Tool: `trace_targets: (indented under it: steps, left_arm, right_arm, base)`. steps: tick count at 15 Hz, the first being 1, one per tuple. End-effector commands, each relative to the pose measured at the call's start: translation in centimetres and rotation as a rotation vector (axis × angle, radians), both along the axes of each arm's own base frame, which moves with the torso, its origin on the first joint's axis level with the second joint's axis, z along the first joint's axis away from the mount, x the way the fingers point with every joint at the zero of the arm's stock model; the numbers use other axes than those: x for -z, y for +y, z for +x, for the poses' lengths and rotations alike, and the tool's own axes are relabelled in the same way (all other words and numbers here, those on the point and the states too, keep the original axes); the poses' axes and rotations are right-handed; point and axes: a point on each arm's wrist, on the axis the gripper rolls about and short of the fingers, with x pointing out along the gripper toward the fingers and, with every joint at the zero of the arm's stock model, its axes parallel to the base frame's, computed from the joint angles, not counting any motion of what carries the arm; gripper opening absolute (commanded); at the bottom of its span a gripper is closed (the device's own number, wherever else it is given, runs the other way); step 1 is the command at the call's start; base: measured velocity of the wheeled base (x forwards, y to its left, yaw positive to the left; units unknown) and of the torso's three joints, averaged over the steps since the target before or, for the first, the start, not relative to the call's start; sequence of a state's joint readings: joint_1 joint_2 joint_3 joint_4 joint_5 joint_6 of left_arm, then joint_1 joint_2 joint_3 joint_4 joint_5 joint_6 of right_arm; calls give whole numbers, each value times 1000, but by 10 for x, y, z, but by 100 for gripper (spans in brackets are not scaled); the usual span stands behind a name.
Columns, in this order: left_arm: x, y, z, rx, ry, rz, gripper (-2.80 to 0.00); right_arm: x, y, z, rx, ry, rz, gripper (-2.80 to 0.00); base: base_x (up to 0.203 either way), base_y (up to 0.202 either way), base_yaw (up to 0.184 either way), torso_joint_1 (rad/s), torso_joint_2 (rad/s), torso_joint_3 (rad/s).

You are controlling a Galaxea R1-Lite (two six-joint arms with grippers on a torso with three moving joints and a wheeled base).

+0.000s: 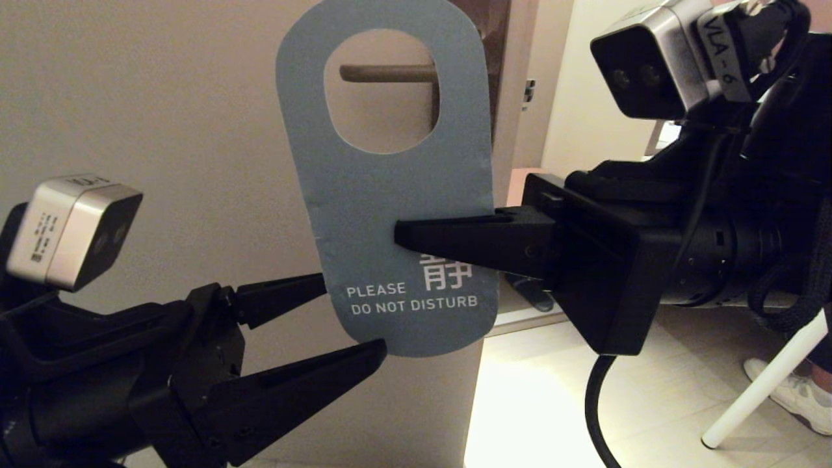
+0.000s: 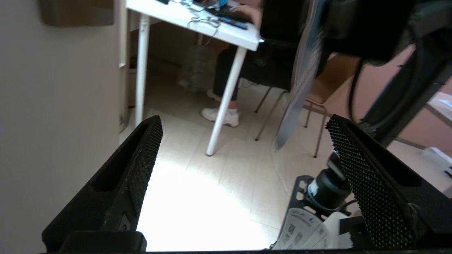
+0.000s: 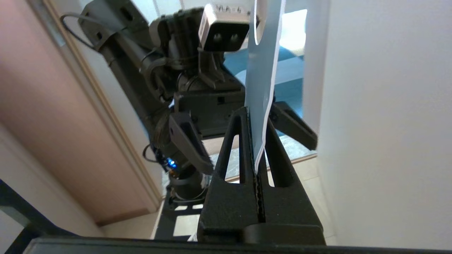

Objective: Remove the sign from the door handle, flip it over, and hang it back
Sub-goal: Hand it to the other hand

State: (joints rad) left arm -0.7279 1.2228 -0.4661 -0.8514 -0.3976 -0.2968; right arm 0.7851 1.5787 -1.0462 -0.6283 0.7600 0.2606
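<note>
Up against the door (image 1: 162, 97), the sign (image 1: 383, 188) shows its blue side, its hole framing the door handle (image 1: 387, 73). Right gripper (image 1: 406, 237) pinches its middle; left gripper (image 1: 354, 318) gapes wide, holding nothing, at its bottom edge.

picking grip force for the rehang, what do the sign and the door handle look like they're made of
The sign: thin matte blue card, probably coated paperboard; in the right wrist view its edge is sheet-thin with a slight curve above the right gripper, which is shut on it. The door handle: a slim brown bar with a dull sheen seen through the sign's hole, likely bronze-finished metal, though that stays uncertain.
</note>
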Motion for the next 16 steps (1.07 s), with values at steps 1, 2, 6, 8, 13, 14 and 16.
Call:
trace_targets:
  steps: [1,2,6,8,13,14,16]
  left_arm:
    - [-1,-1,1,18,5,-7,0]
    - [-1,-2,0,30,10,-10,0]
    - [-1,-4,-3,58,23,-14,0]
    - [-1,-7,-6,80,23,-14,0]
    - [-2,-11,-9,107,18,-15,0]
    - [-3,-11,-9,107,16,-16,0]
    - [-3,-11,-9,106,15,-17,0]
  right_arm:
    - [4,5,5,-15,10,-10,-280]
    - [5,8,6,-28,9,-11,-280]
    - [6,12,5,-50,12,-15,-280]
    - [8,15,5,-64,15,-18,-280]
    - [11,23,2,-90,19,-25,-280]
    - [11,23,2,-92,19,-25,-280]
    - [12,25,2,-96,20,-27,-280]
  base:
    - [0,0,0,0,0,0]
    - [0,0,0,0,0,0]
    - [0,0,0,0,0,0]
    - [0,0,0,0,0,0]
    - [0,0,0,0,0,0]
    - [0,0,0,0,0,0]
    - [0,0,0,0,0,0]
